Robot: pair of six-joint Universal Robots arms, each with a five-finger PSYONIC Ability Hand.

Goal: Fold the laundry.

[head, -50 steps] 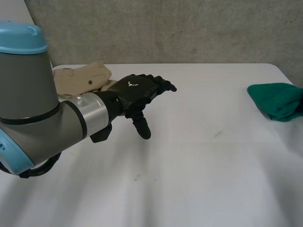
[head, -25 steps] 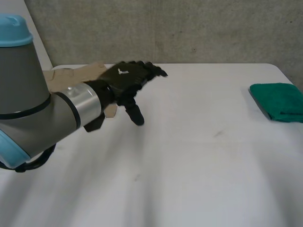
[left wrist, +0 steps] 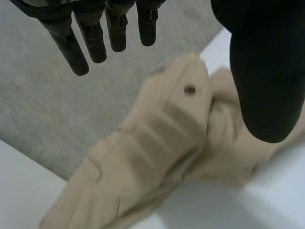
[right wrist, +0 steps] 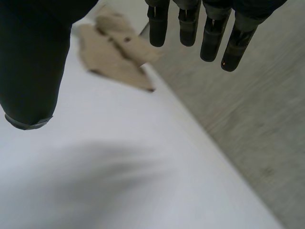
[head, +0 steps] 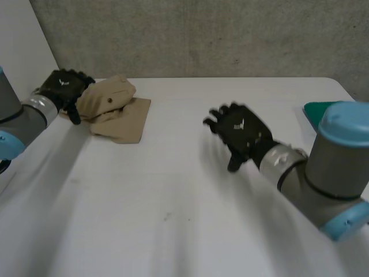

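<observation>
Left robot hand (head: 64,86) pulled back from the middle of the table (head: 173,231) to just beside the crumpled beige garment (head: 114,105) at its far-left side, fingers apart and empty; right robot hand (head: 241,135) swung in, fingers apart too, so folding of the beige garment hasn't begun.

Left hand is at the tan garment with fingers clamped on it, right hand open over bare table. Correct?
Not quite: the left hand is beside the tan garment, but its fingers are not clamped on it. The left wrist view shows them straight, holding nothing. The right hand is open over bare table, as stated.
</observation>
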